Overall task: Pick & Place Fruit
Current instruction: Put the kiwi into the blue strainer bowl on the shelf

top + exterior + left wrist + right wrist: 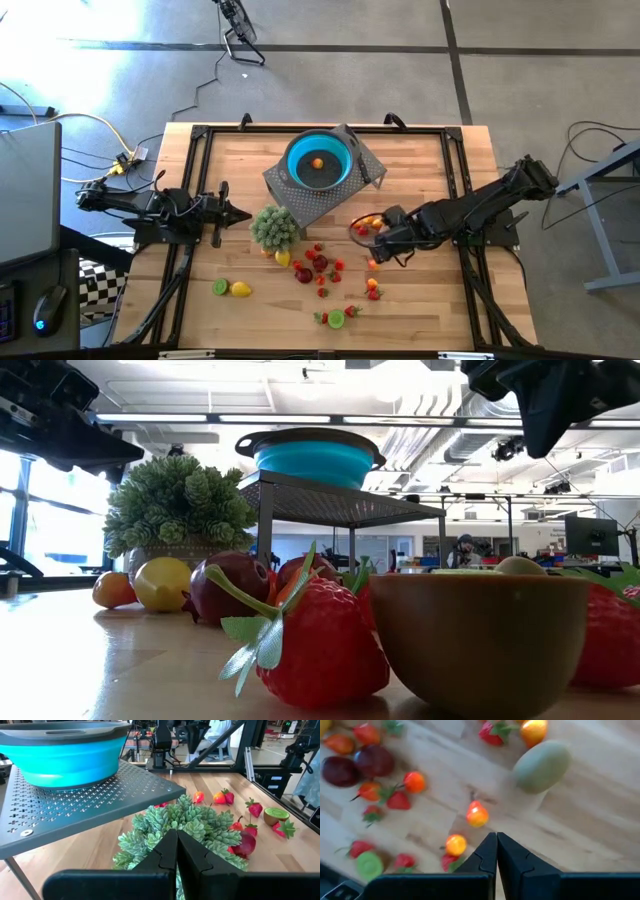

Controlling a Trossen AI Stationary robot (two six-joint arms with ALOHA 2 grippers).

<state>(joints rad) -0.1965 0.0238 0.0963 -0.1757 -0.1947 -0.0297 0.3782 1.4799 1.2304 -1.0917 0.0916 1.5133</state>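
The table (420,300) is made of wood. A grey rack (325,190) stands near its far edge, and a blue bowl (320,160) sits on top of it. One small orange fruit (317,163) lies inside the bowl.

Most of the fruit (318,262) is spread on the table in front of the rack. There are red strawberries, dark red round ones, and small orange ones. A lemon (241,290) and a lime slice (220,287) lie apart, nearer the left side. A kiwi half (336,319) lies near the front edge with strawberries beside it. A few fruits lie on the table to the right of the rack. A little green plant (274,227) stands just beside the rack's front corner.

The left pincer (240,214) is at the left side, pointing at the plant. Its fingers (170,852) are pressed together and hold nothing.

The right pincer (378,238) hangs above the table beside some loose fruits. Its fingers (492,852) are pressed together too, and it holds nothing. Under it lie small orange fruits and a brownish green kiwi (541,766).
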